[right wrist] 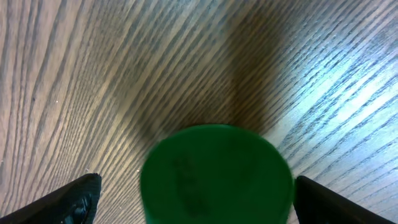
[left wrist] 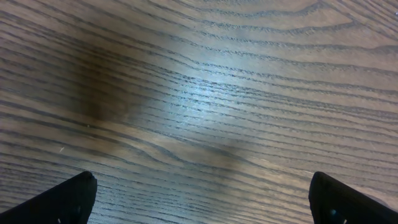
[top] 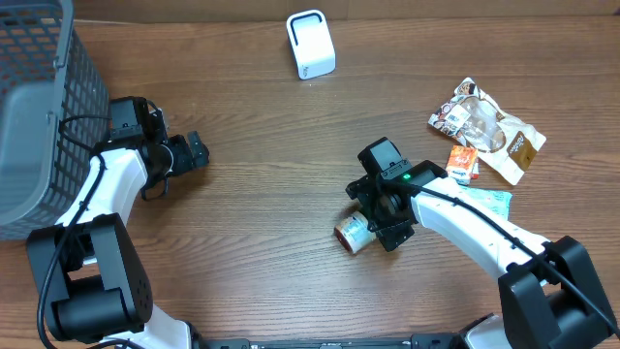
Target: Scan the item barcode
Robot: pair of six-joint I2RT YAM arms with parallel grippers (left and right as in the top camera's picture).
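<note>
Jaws gape wide on both arms: the right gripper [right wrist: 208,200] straddles the green-capped can [right wrist: 216,163] at lower centre without touching it, and the left gripper [left wrist: 205,202] holds nothing above the table [left wrist: 205,93].

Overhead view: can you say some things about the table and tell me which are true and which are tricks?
1. The right gripper is open over the green-lidded jar. True.
2. The white scanner sits inside the basket. False: it stands on the table, apart from the basket.
3. The left gripper holds the snack bag. False: it is open and empty over bare wood; the snack bag lies near the right arm.
4. An orange box lies beside the snack bag. True.
</note>
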